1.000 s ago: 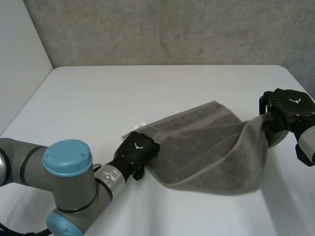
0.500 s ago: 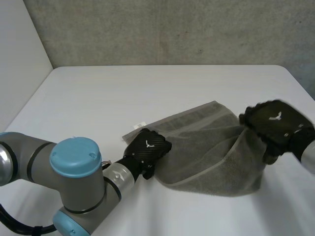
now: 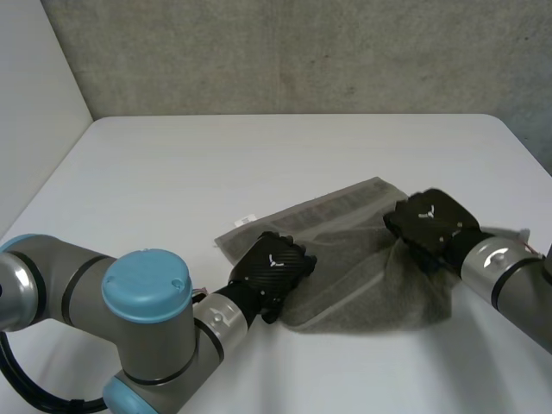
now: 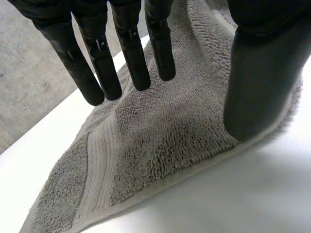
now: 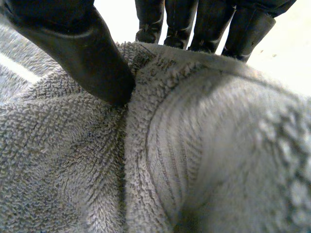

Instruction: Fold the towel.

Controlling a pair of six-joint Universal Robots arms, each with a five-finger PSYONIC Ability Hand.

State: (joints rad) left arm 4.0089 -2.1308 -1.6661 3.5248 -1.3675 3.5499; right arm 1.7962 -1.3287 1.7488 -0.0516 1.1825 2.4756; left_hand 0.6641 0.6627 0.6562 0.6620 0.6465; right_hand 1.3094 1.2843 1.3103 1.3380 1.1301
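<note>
Since a second ago the right hand has been carried leftward over the towel, its pinched end drawn along, and the left hand slid inward. The towel is laid on the table, long axis running hand to hand. Its right end is pinched between right thumb and fingers; the left fingers are held straight and spread on the near left corner, so that hand is judged to stand in the carried end's way
</note>
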